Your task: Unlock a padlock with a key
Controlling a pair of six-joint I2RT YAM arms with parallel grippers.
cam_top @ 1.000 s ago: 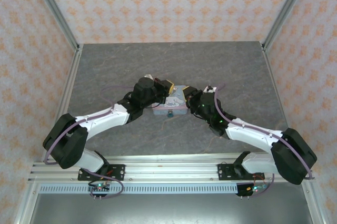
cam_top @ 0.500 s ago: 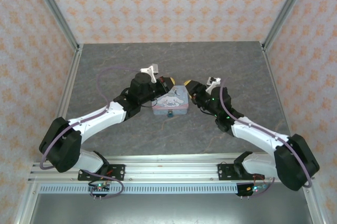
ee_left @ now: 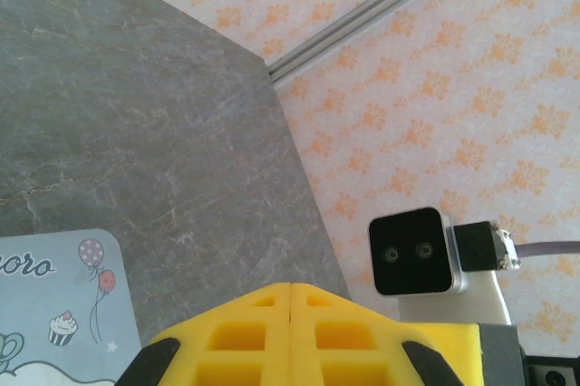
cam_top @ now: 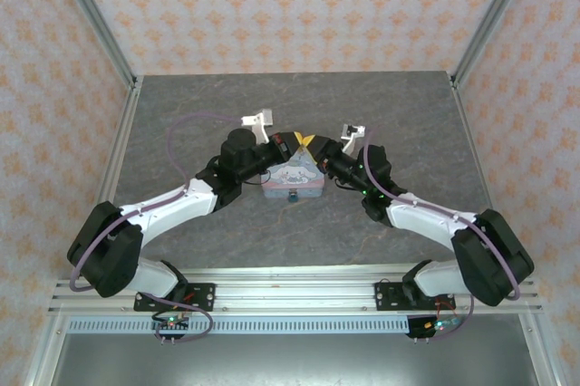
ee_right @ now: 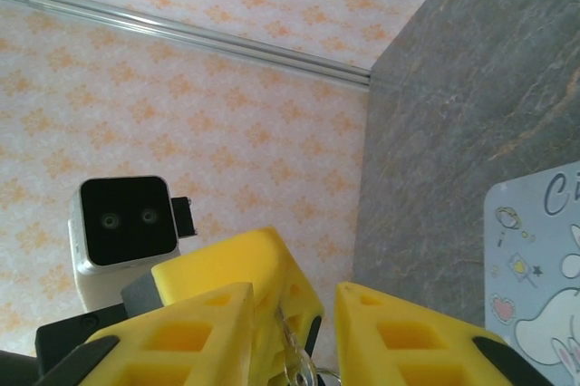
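Observation:
The tiny blue-teal padlock (cam_top: 293,196) hangs at the near side of the pastel tin (cam_top: 292,178). Both grippers meet above the tin's far edge. My left gripper (cam_top: 290,140) (ee_left: 290,288) is shut, its yellow fingers pressed together. In the right wrist view a thin silvery key (ee_right: 293,352) on a small ring sticks out from the seam of those left fingers (ee_right: 272,282). My right gripper (cam_top: 317,146) (ee_right: 294,294) is open, its two fingers standing either side of the key and the left fingertips without touching the key.
The tin's cartoon lid (ee_left: 54,313) (ee_right: 544,250) lies just below both grippers. Each wrist camera faces the other: the right one (ee_left: 417,251) and the left one (ee_right: 122,221). Grey table (cam_top: 381,114) stretches to patterned walls and metal corner posts.
Both wrists have risen off the tin and tilted upward. The right gripper has swung left until its open fingers bracket the left gripper's tips.

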